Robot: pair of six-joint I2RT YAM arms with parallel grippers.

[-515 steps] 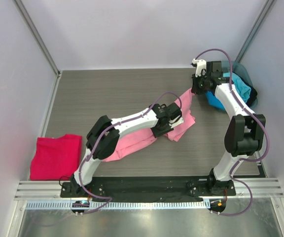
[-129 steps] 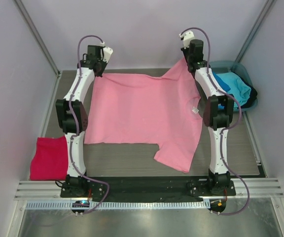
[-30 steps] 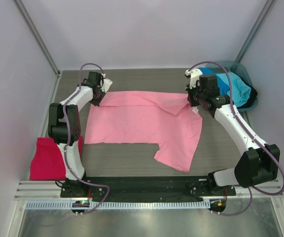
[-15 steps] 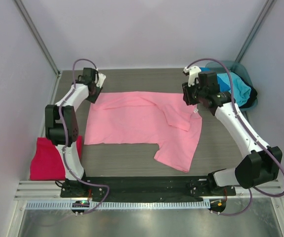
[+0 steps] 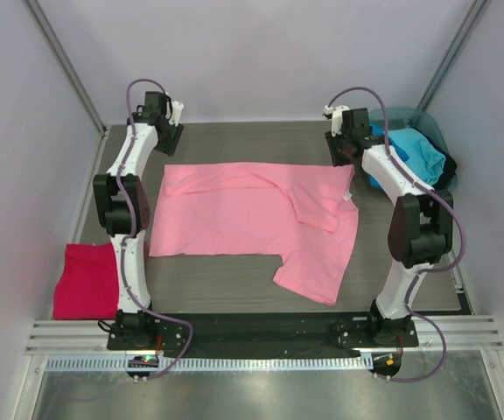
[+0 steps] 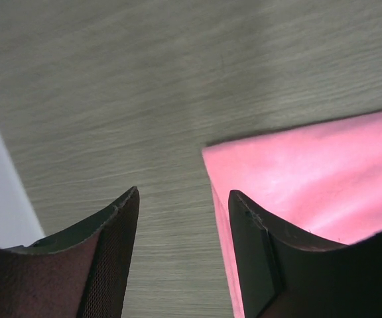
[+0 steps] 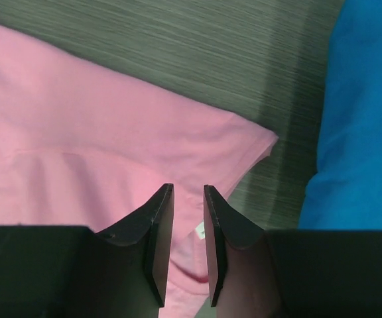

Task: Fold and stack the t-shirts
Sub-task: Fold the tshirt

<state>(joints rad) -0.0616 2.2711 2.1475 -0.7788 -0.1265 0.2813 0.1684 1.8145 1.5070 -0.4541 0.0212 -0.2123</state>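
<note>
The light pink t-shirt lies spread on the table, its far edge folded over towards the front, one sleeve hanging near the front edge. My left gripper is open and empty over bare table just beyond the shirt's far left corner. In the left wrist view the left gripper has its jaws wide apart. My right gripper hovers above the shirt's far right corner. In the right wrist view the right gripper has its jaws narrowly parted with nothing between them. The crimson-magenta shirt lies folded at the front left.
A grey-teal tub at the back right holds blue and turquoise shirts; the blue cloth is close to the right of my right gripper. Side walls stand on both sides of the table.
The right gripper has let go of the pink shirt's corner, which now lies folded over. Both grippers have moved back towards the far edge, the left one off the shirt.
</note>
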